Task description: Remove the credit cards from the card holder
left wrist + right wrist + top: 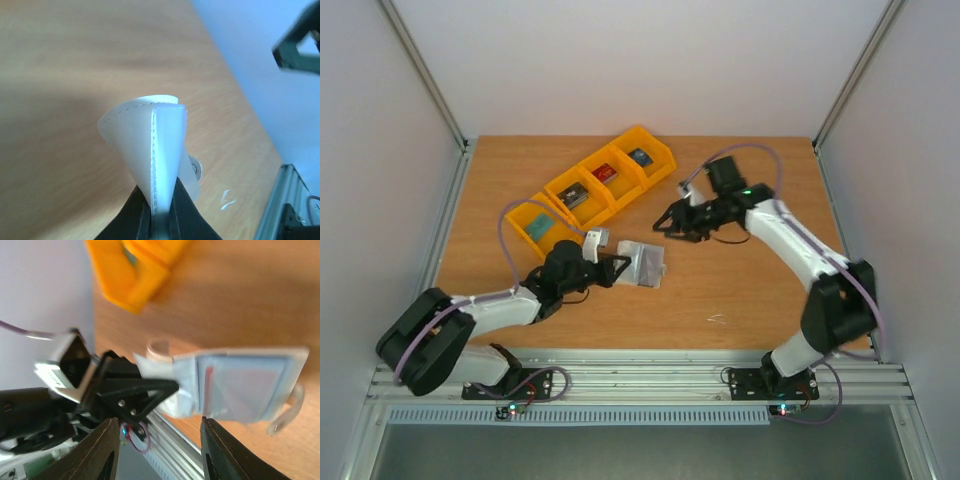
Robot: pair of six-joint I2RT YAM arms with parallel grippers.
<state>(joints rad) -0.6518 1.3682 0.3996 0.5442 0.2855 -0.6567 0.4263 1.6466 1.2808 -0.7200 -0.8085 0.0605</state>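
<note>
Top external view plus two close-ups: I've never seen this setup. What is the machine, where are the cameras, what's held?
Two robot arms stand at the near edge of a wooden table. The wide picture looks down from above; each close-up comes from a camera on one wrist. The left gripper is shut on the card holder, a pale folding wallet. The right gripper is open, apart from it. A row of yellow bins lies farther back.

Pale walls point(620, 60) enclose a wooden table point(740, 290).
</note>
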